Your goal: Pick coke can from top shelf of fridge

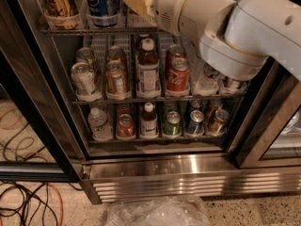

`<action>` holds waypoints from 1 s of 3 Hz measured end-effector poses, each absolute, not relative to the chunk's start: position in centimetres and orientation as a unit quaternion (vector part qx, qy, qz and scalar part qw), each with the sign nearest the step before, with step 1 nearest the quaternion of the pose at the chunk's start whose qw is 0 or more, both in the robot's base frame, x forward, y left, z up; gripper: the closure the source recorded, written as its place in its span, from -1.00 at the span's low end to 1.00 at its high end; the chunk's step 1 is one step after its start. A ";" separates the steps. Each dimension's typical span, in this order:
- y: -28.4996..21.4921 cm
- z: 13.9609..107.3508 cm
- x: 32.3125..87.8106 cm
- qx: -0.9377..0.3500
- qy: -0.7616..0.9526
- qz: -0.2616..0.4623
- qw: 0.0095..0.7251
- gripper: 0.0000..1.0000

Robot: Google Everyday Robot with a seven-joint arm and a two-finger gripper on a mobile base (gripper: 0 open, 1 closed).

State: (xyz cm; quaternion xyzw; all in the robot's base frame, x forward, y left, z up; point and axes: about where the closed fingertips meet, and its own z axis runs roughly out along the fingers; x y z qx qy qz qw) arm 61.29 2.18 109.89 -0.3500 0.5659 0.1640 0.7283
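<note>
The fridge [160,169] stands open in front of me. Its top shelf [70,31] runs along the top of the view and holds a copper-brown can [58,1] and a blue Pepsi can [102,3] in clear holders. My gripper [137,0] reaches in over the top shelf, just right of the Pepsi can, at the end of the big white arm [225,29]. No coke can shows on the top shelf; the gripper and arm hide that part of the rack.
The middle rack holds silver and brown cans, a bottle [148,69] and two red cans [177,74]. The lower rack [155,138] holds more cans and bottles. Dark door frames stand left and right. Cables [23,201] and a plastic bag [157,213] lie on the floor.
</note>
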 end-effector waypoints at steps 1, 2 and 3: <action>2.1 110.7 59.5 -0.358 0.560 0.164 0.729 1.00; 2.3 110.8 57.5 -0.362 0.560 0.179 0.723 1.00; 2.4 110.6 56.2 -0.366 0.558 0.212 0.714 1.00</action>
